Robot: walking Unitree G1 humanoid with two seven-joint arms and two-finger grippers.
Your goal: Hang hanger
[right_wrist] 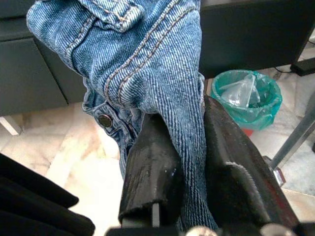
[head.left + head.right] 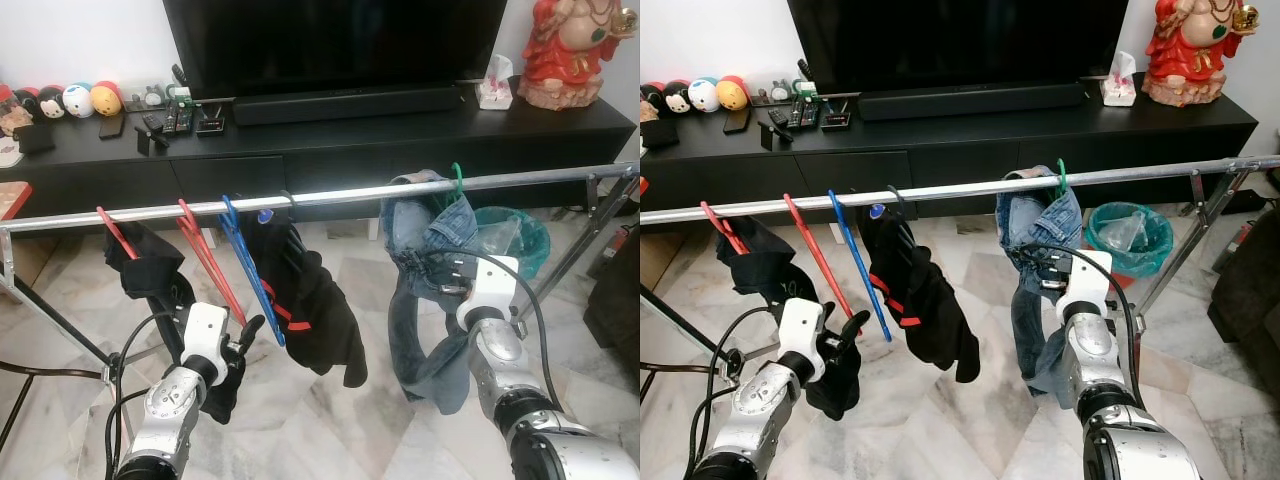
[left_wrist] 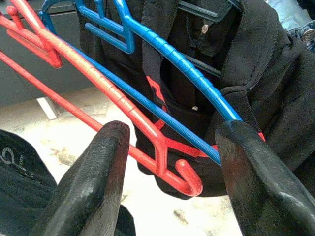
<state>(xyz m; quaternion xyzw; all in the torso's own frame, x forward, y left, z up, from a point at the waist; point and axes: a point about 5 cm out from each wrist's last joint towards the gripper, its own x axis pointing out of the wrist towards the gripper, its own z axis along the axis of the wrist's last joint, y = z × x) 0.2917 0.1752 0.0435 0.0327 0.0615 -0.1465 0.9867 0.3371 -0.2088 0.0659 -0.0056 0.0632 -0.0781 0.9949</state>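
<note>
Along the silver metal drying rail (image 2: 330, 196) standing before the black TV console (image 2: 400, 140), several hangers are hanging: a red plastic hanger (image 2: 205, 255), a blue plastic hanger (image 2: 250, 270), a black garment (image 2: 310, 300) beside them, and blue denim jeans (image 2: 430, 250) on a green hanger hook (image 2: 457, 180) toward the rail's right end. A green bin (image 2: 510, 235) is sitting on the marble floor behind.

Left tool (image 3: 167, 172) is standing wide apart, fingers (image 3: 93, 182) straddling the lower corner of the red hanger with the blue one running just above it; nothing looks clamped yet, contact unclear. Right tool (image 1: 189, 162) is pinching together on a fold of the denim.

Handling judgement: the plastic hangers are looking light, stiff, smooth and a bit slippery, likely swinging on the rail if nudged; best hold is probably the lower bar near the corner, where the left tool is sitting. Denim is soft, heavier and floppy, so gripping a fold is holding fabric only, not steadying the hanger. Red and blue are lying close together, so grabbing both is a risk.
</note>
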